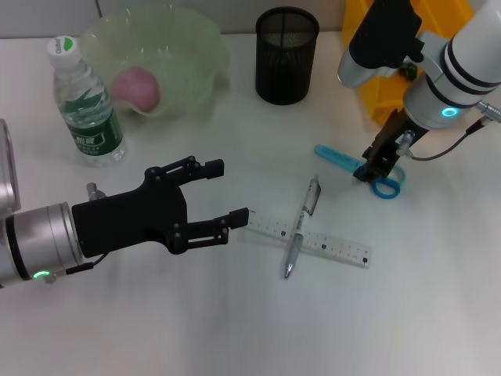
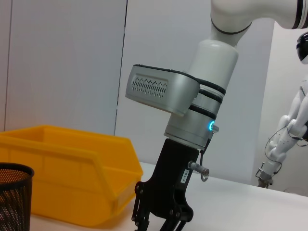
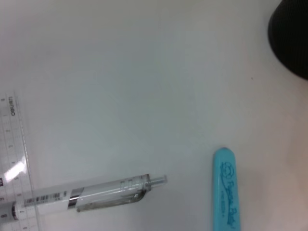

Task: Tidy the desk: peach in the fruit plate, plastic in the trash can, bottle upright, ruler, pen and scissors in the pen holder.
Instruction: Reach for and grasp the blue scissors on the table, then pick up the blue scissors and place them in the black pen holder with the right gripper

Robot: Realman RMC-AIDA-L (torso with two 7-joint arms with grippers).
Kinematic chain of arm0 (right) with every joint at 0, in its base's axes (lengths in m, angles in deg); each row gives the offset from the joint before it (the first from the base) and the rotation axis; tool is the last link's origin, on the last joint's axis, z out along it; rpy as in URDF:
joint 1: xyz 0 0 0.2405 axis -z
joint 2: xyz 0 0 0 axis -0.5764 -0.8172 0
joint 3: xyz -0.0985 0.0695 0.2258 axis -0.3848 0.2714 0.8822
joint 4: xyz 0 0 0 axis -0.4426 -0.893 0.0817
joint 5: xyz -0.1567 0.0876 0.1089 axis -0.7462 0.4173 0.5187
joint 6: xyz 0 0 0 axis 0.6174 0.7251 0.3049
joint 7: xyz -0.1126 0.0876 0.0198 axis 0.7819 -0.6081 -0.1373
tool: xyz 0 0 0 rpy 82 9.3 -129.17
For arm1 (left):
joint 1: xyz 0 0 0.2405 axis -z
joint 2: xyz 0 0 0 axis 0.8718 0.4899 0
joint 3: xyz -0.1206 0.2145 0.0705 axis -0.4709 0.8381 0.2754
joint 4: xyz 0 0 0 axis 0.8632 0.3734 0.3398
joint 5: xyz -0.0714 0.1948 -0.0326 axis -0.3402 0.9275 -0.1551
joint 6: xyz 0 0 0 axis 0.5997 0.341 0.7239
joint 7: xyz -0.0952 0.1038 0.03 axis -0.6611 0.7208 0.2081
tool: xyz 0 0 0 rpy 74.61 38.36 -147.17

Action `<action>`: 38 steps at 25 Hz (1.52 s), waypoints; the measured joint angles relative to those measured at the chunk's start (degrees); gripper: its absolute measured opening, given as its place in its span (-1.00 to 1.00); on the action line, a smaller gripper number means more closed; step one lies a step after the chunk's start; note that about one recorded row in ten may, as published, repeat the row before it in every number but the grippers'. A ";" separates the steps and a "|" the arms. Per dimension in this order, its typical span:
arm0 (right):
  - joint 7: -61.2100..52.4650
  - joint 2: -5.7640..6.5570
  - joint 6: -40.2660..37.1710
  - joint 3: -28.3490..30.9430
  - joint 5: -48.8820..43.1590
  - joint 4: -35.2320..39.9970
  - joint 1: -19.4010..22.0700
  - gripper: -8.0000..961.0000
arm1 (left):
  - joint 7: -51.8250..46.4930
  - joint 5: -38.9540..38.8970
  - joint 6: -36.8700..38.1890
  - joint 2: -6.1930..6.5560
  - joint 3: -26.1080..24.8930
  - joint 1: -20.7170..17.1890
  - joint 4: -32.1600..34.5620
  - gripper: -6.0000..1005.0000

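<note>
White table (image 1: pixel 235 329) | my right end effector (image 1: pixel 374 169) down at scissors (image 1: pixel 356 166) mid-table, grip unclear | left end effector (image 1: pixel 223 193) open, idle near ruler (image 1: pixel 329 244) | risk: scissors skid aside if off-centre

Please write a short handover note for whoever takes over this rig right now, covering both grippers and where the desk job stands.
Left gripper: open, holding nothing, hovering just beside the near end of the ruler.
Right gripper: down at the blue scissors by the handle end; whether it has closed on them cannot be told.
Done: peach sits in the fruit plate; bottle stands upright.
Left: scissors, ruler and pen, which lies across the ruler, all go in the black mesh pen holder, which looks empty. No loose plastic is visible; the yellow bin is behind the right arm.
</note>
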 joint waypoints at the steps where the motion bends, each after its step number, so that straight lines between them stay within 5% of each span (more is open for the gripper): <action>1: 0.00 0.00 0.00 0.00 0.00 0.00 0.00 -0.14 | 0.00 0.00 0.00 0.00 0.00 0.00 0.00 0.66; 9: 0.04 0.00 0.61 0.00 0.00 -1.06 0.00 -0.37 | 0.00 -0.16 0.11 0.00 0.00 0.15 0.00 0.66; 22: 0.17 0.01 -0.32 0.20 0.00 -0.05 0.10 -0.47 | 0.00 -0.41 0.38 0.07 0.00 0.12 0.38 0.66; 38: 0.93 0.87 -12.92 1.08 11.64 21.69 9.55 -0.47 | -2.93 -0.46 3.36 0.71 -1.83 -3.58 6.35 0.66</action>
